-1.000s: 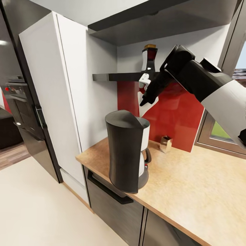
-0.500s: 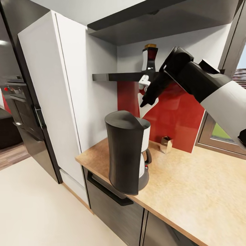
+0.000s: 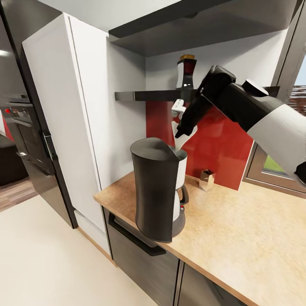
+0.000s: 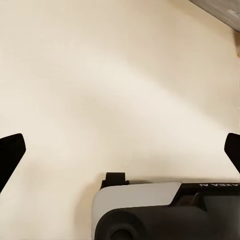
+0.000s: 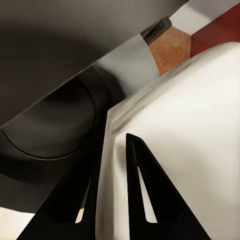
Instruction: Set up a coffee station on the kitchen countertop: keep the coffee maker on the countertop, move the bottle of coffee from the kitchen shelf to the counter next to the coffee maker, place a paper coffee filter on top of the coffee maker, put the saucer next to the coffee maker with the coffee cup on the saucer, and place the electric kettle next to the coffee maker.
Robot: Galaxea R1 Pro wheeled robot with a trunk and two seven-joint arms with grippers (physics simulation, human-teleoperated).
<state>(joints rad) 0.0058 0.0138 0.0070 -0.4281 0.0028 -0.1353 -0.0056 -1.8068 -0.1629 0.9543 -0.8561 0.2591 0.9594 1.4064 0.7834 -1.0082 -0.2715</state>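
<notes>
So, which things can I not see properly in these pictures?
- paper coffee filter: cut off by the right wrist view's edge; in the head view the right hand covers part of it.
- coffee maker: head view, its dark tower hides most of the carafe.
- small shiny object on the kitchen countertop: head view, too small to identify.
- left hand: left wrist view, fingers cut off by the picture's edges.

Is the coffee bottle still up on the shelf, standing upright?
Yes. The bottle of coffee stands upright on the kitchen shelf, amber cap on top, not yet moved to the kitchen countertop.
</notes>
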